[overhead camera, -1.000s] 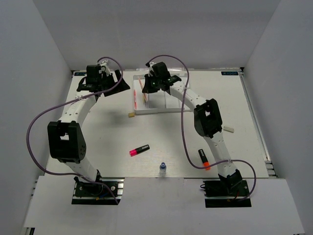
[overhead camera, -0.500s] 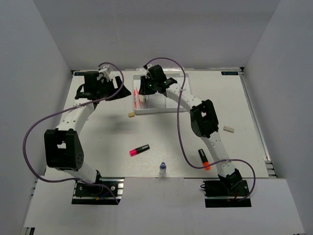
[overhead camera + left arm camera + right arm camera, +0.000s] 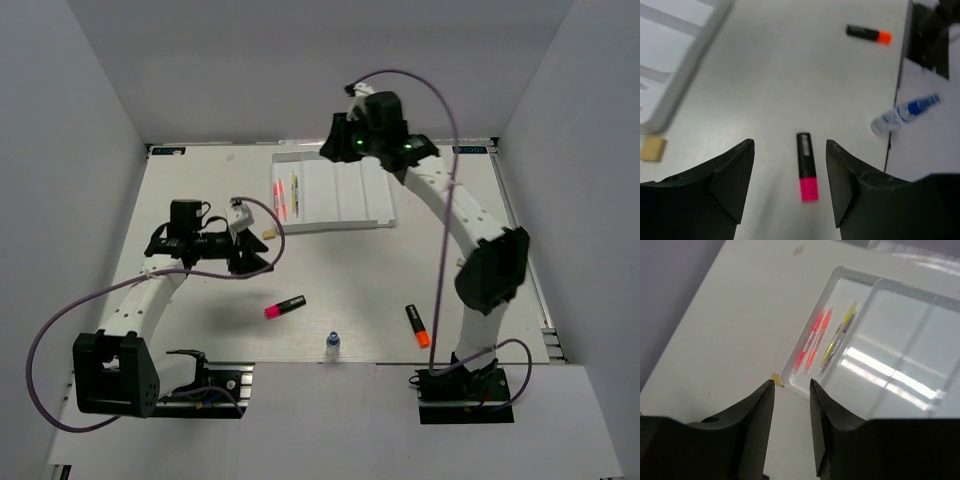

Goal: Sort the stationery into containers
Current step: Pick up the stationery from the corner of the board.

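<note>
Pens (image 3: 812, 337) lie in the left compartments of the tray (image 3: 350, 190); the pink highlighter (image 3: 806, 166) lies on the table (image 3: 350, 270) near the left gripper (image 3: 790, 146), open and empty. The right gripper (image 3: 791, 384) hangs open and empty above the tray's far edge.

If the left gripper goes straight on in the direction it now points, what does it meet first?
The left gripper would most likely meet only bare table, far off, passing well above the pink-ended black highlighter. Nothing shows nearer, though depth is unclear.
</note>
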`<action>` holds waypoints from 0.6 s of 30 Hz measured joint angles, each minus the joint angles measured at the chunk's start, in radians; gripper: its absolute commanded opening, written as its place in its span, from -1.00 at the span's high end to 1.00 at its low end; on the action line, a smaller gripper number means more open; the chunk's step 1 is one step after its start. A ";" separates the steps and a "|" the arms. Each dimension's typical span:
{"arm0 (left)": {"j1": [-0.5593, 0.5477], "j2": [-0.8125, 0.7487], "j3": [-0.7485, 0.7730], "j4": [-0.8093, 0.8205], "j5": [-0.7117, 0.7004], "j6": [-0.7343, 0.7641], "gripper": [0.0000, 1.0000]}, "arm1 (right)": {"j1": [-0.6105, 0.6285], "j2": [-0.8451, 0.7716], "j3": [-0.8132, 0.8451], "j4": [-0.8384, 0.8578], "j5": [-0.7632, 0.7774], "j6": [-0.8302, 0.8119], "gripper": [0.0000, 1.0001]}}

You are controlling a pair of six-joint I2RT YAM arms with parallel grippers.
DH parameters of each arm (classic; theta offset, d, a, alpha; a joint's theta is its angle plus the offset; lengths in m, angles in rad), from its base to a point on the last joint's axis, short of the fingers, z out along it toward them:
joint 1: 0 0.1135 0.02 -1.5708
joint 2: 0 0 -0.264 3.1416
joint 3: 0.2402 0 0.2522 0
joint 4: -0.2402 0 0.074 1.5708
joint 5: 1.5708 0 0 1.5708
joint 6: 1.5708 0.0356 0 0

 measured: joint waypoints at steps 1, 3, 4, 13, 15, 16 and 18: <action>-0.007 -0.017 -0.016 -0.078 0.023 0.112 -0.39 | -0.026 -0.077 -0.049 0.001 -0.001 -0.006 0.21; -0.019 -0.033 -0.050 -0.223 0.052 0.353 -0.43 | -0.088 -0.215 -0.155 0.003 -0.005 -0.018 0.22; -0.023 -0.035 -0.066 -0.288 0.060 0.460 -0.45 | -0.115 -0.272 -0.200 0.000 -0.005 -0.022 0.22; -0.095 -0.037 -0.207 -0.658 0.137 1.182 -0.43 | -0.303 -0.515 -0.532 -0.039 0.002 -0.054 0.24; -0.135 -0.034 -0.225 -0.676 0.164 1.246 -0.44 | -0.325 -0.526 -0.569 -0.052 0.000 -0.056 0.24; -0.159 -0.029 -0.233 -0.682 0.176 1.274 -0.45 | -0.339 -0.531 -0.584 -0.059 -0.002 -0.056 0.24; -0.201 -0.016 -0.246 -0.680 0.190 1.307 -0.46 | -0.362 -0.539 -0.600 -0.071 -0.003 -0.056 0.24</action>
